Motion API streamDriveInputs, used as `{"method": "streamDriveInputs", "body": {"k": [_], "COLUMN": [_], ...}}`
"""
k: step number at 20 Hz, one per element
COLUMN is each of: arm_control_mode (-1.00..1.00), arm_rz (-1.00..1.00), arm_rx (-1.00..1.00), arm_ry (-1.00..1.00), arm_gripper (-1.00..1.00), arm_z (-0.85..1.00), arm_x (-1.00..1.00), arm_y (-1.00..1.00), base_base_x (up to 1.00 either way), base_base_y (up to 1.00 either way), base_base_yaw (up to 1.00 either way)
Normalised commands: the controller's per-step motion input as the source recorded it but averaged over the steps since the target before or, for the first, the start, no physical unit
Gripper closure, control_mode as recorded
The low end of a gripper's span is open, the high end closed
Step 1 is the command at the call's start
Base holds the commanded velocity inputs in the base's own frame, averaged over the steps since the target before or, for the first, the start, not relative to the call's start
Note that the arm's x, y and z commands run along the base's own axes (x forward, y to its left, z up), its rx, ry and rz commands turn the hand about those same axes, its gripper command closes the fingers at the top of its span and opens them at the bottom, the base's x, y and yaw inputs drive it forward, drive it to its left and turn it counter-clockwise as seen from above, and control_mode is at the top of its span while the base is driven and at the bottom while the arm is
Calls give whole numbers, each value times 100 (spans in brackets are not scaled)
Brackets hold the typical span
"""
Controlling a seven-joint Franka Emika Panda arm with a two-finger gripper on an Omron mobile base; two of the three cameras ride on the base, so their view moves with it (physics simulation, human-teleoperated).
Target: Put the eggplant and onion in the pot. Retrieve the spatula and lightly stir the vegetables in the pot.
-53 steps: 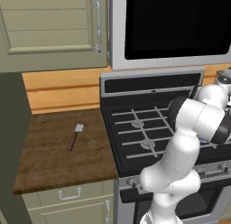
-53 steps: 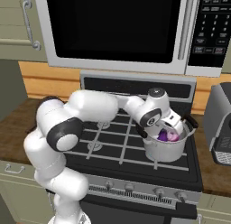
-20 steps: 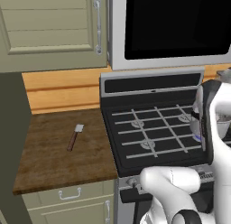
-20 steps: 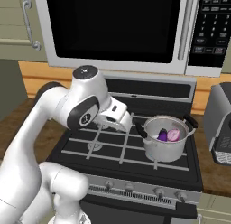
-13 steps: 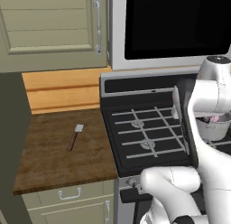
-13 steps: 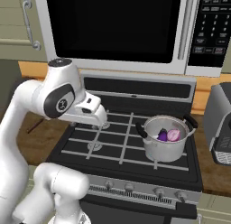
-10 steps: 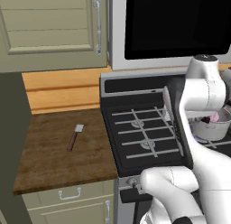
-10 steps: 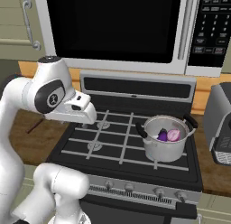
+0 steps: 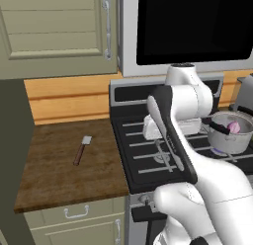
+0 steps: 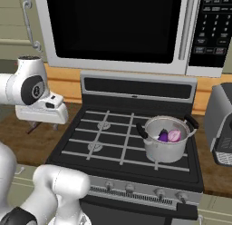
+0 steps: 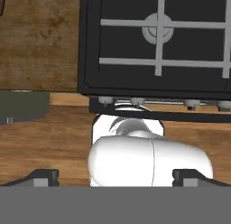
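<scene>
The end effector (image 10: 42,125) hangs with its fingers spread wide and nothing between them, above the left edge of the stove (image 10: 127,142). Well off to its right stands the pot (image 10: 166,138), with the eggplant (image 10: 162,136) and the onion (image 10: 174,135) touching inside it. To its left, the spatula (image 9: 82,149) lies flat on the wooden surface (image 9: 64,175), apart from it.
</scene>
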Motion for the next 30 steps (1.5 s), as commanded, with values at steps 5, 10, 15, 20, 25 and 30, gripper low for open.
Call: {"method": "streamDriveInputs", "body": {"k": [5,10,15,20,25,30], "arm_control_mode": [-100,-100,-100,-100,-100,-100], "arm_rz": [0,0,-7,-10,-8,-10], "arm_rx": [13,4,-10,-8,-8,-7], "arm_ry": [10,7,17,15,5,0], "arm_gripper": [-100,-100,-100,-100,-100,-100], "arm_z": [-37,-39,-19,-17,-32,-38], "arm_x": [25,40,51,57,34,26], "arm_y": [100,99,88,63,47,27], "base_base_x": [0,0,0,0,0,0], "base_base_y": [0,0,0,0,0,0], "base_base_yaw": [0,0,0,0,0,0]}}
